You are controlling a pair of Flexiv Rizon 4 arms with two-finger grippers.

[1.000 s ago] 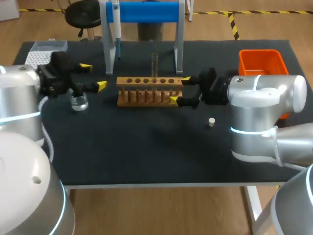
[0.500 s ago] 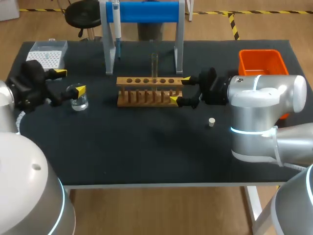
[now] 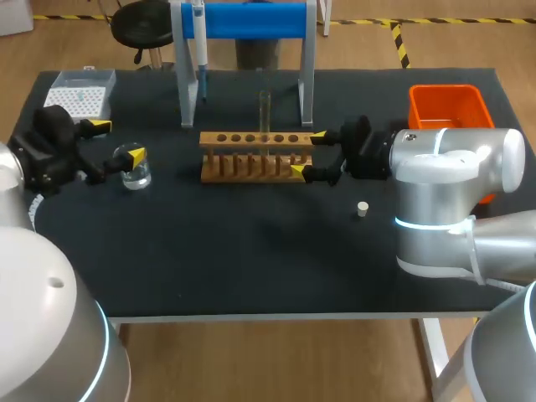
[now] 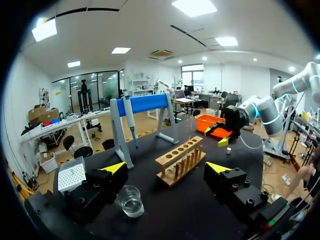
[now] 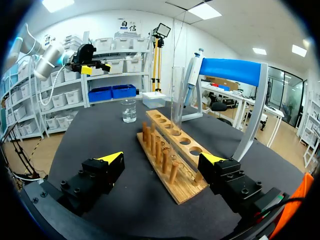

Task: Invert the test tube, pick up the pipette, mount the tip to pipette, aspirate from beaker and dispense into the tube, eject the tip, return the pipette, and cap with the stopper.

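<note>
Stopper in head view, not R wrist; L gripper wide by beaker; R gripper wide at rack

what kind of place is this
Probably a lab bench rigged for robot pipetting: a wooden rack holding a glass tube, a hanging pipette, and a small beaker.

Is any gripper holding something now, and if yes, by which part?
Nothing is held. The left gripper and the right gripper are both open, gripping nothing.
</note>
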